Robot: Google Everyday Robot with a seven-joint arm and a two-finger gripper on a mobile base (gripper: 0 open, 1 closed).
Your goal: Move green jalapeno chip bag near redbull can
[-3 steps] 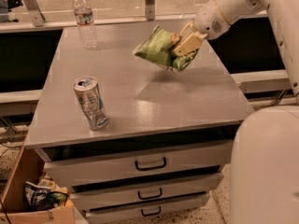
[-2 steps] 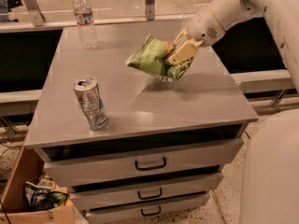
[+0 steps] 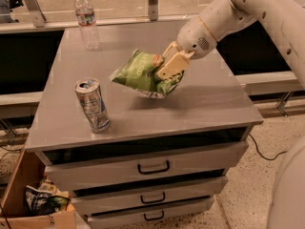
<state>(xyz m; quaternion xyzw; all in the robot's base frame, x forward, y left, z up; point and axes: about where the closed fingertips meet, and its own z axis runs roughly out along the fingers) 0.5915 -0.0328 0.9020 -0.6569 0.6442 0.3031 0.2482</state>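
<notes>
Chip bag up in the gripper, can standing off at its 8 o'clock

The chip bag (image 3: pixel 138 73) is crinkly light green with pale lettering and a small reddish picture near its top. It's tilted, with the left corner sticking out toward 9 o'clock. The gripper (image 3: pixel 167 70) is pinched on its right side, low over the middle of the tabletop (image 3: pixel 205 99); can't tell if the bottom edge touches. The can (image 3: pixel 93 105) is slim, silver and blue, with the pull-tab top facing up. It stands upright near the front-left of the top, close to the bag but not touching.
</notes>
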